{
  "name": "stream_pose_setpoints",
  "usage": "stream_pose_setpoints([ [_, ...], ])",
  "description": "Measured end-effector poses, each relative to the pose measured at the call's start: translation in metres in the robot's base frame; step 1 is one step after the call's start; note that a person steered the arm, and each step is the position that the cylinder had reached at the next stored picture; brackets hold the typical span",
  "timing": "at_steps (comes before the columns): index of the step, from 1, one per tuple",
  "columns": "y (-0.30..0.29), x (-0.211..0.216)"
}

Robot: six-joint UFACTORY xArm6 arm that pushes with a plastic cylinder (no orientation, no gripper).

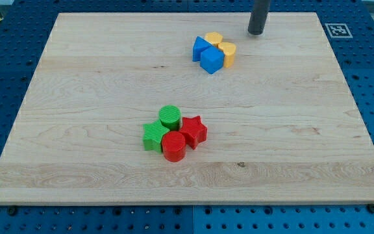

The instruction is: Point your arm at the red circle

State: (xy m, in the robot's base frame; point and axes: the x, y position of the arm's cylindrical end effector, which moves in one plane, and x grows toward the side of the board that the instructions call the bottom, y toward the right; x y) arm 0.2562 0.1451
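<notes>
1. Two clusters of blocks sit on the wooden board (76, 130): a far one of blue and yellow blocks, and a near one of green and red blocks around the middle of the board.
2. The tip (256, 32) rests at the far edge, just right of and beyond the far cluster, well apart from the near one. The arm carries no jaws at all, only a straight rod, so there is nothing to spread or pinch.
3. The red circle (173, 147) stands at the near side of the near cluster. It touches the red star (194, 130) on its right and far side and the green star (154, 136) on its left; the green circle (169, 116) sits just beyond them.
4. The yellow blocks (221, 47) and blue blocks (208, 54) lie between the tip and a straight line toward the target, so a direct sweep would likely knock them.
5. A better path, by this judgement, swings right of the far cluster, then comes toward the near side over bare wood.
6. The approach should end on the circle's near or near-right side, where no neighbour blocks the way.
7. Stopping just beside the circle without pushing it seems wise, since a nudge would shove the whole packed cluster.
</notes>
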Motion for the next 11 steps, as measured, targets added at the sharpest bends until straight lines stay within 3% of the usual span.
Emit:
stream_pose_setpoints([
  [2,0.000,0.013],
  [4,0.000,0.137],
  [7,-0.034,0.162],
  [9,-0.039,0.268],
  [10,-0.074,0.304],
  [11,-0.107,0.309],
])
